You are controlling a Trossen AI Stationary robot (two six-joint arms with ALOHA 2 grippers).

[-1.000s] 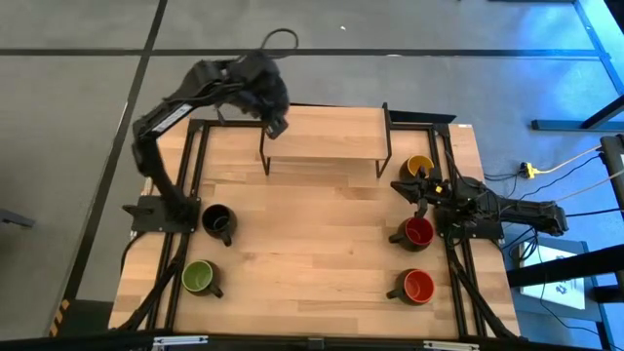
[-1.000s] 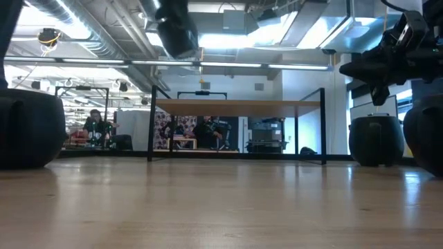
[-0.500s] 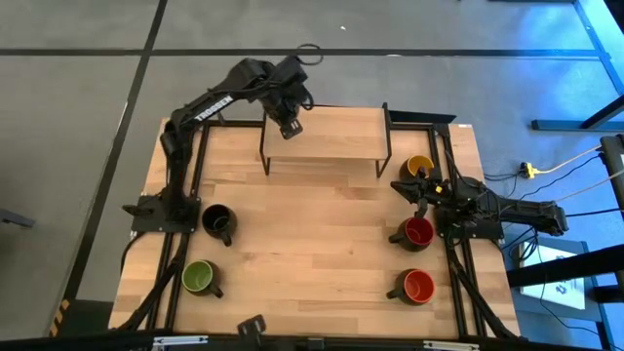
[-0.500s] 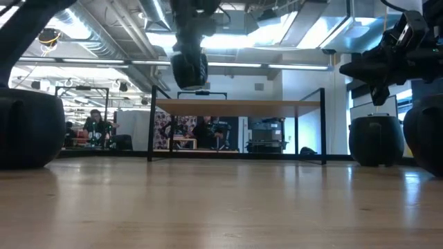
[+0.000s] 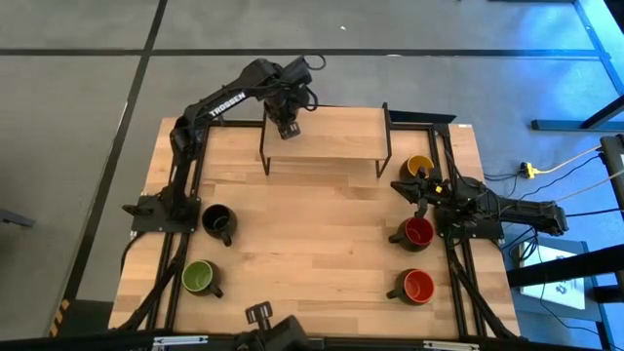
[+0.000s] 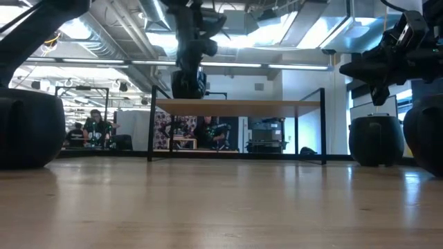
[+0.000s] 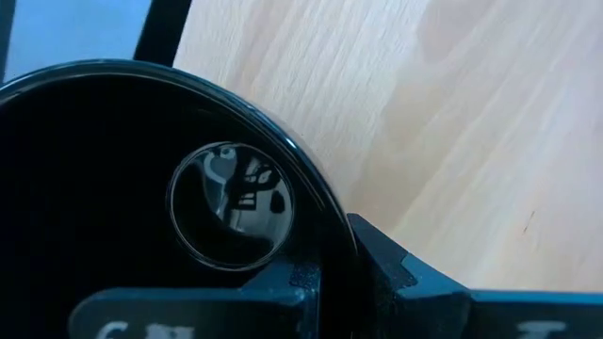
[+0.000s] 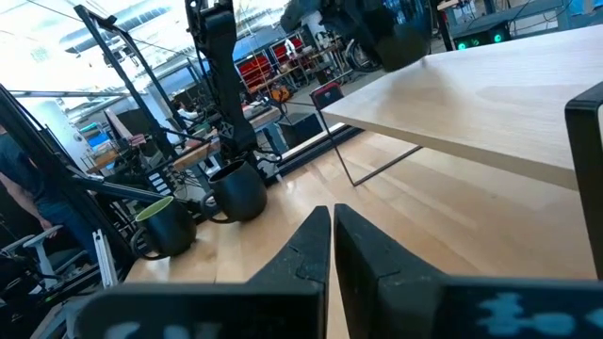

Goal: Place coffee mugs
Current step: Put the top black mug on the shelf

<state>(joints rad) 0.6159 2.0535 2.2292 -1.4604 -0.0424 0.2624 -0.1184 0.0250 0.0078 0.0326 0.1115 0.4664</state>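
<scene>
My left gripper [image 5: 286, 124] is over the left end of the raised wooden shelf [image 5: 336, 135], shut on a black-inside mug [image 6: 187, 84]. Seen in the low view, the mug's base is at the shelf top [image 6: 235, 104]; I cannot tell whether it touches. Another black mug [image 5: 216, 222] and the green mug [image 5: 199, 277] stand on the table's left side. The yellow [image 5: 419, 166], dark red [image 5: 417, 231] and orange-red [image 5: 417, 286] mugs stand on the right. My right gripper [image 5: 407, 185] hovers shut beside the yellow mug, touching nothing. My left gripper holds the black mug by its rim wall [image 7: 316, 202], with one finger [image 7: 283, 287] inside the mug and the other [image 7: 400, 273] outside. The fingers come from above, pointing down. The mug hangs upright below them, over the shelf's left end.
The shelf stands on thin black legs [image 5: 265, 156] at the table's far side, and the rest of its top [image 7: 452, 113] is bare wood. The table's middle [image 5: 312, 234] is bare. A dark object [image 5: 261, 317] shows at the near edge. People sit in the room beyond [image 6: 97, 128].
My left gripper carried the black mug from beyond the shelf's far-left corner to over the shelf's left end, and came down until the mug's base reached shelf-top height. A dark object has come into view at the table's near edge.
</scene>
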